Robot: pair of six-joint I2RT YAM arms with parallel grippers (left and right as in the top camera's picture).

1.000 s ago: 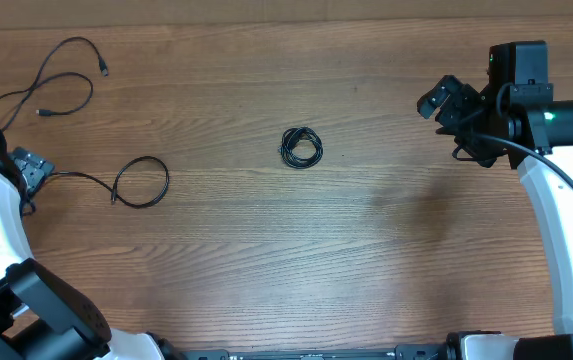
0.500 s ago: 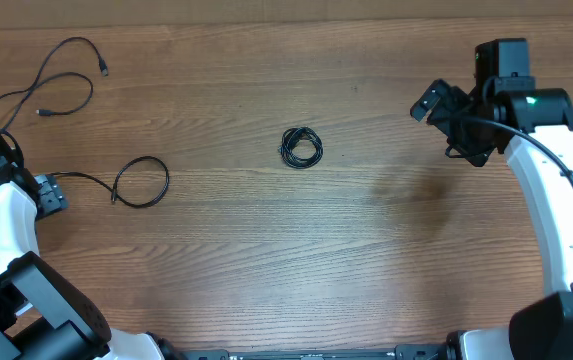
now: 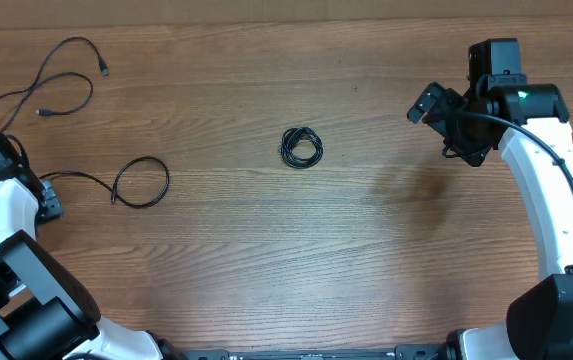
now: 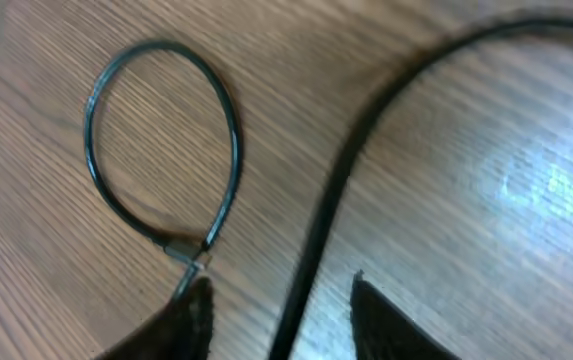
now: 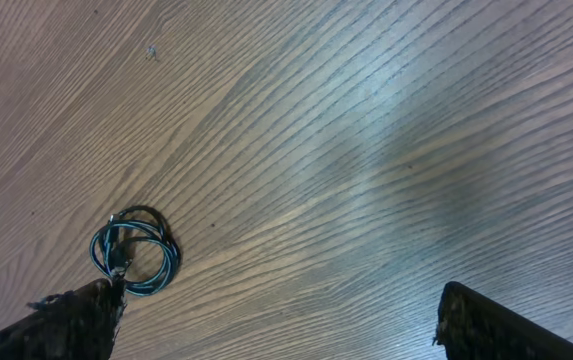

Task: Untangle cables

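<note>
left tool (image 4: 280,290) shifted back, apart astride cable (image 4: 338,190) | right tool (image 5: 281,292) wide apart, shifted left

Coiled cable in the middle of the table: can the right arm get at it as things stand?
Probably yes. The coiled cable lies alone on the table, and nothing stands between it and the open right gripper.

A robotics lab bench: wood-grain table (image 3: 266,250) with left arm (image 3: 1,215) and right arm (image 3: 551,190) mounted.

Coiled cable (image 3: 302,147) at table (image 3: 266,250) centre
</note>
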